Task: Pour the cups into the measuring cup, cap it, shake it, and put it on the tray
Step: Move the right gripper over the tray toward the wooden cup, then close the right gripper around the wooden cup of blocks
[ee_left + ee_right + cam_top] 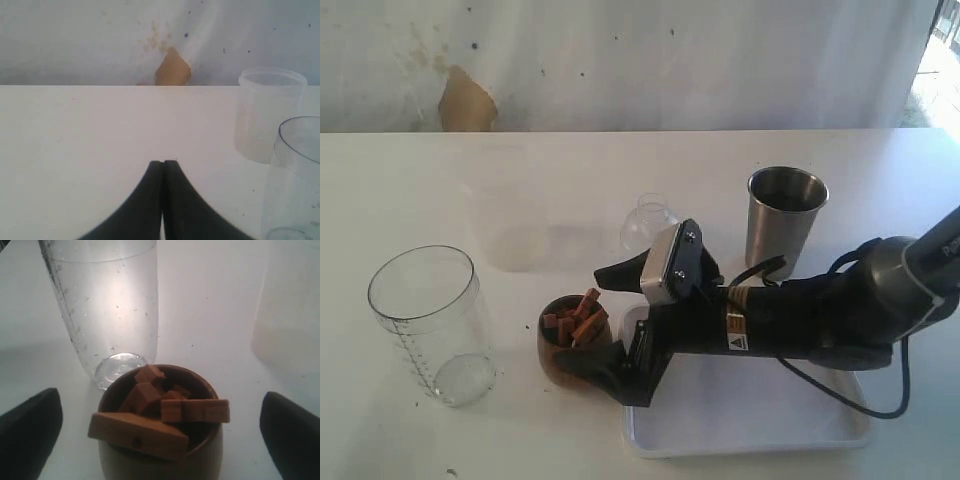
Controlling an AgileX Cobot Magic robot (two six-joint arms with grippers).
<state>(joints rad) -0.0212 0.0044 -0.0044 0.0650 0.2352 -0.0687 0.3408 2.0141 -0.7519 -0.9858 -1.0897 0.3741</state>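
Step in hand: first pour, approach to grasp. The right gripper [598,320] reaches across the tray [800,425] to the wooden cup [165,467], which stands on the counter [400,190] just beside the tray's left edge. It is heaped with brown wooden blocks [582,315], some standing proud of the rim. The fingers [30,435] are spread wide, one on each side of the cup. The right wrist view shows clear space between each of them and the cup wall, so nothing is gripped yet.

The measuring cup [428,322] stands upright, uncapped and apparently empty, near the wooden cup on its far side from the tray. The steel tumbler [784,225] stands behind the tray (contents cannot be made out), with the clear lid [648,222] near it.

The left gripper [163,167] hangs idle over bare counter, fingers pressed together, holding nothing.

Next move, as judged: close squarely on the cup body, lift, carry it over the cylinder's mouth and tip slowly — loose blocks on top may spill early.
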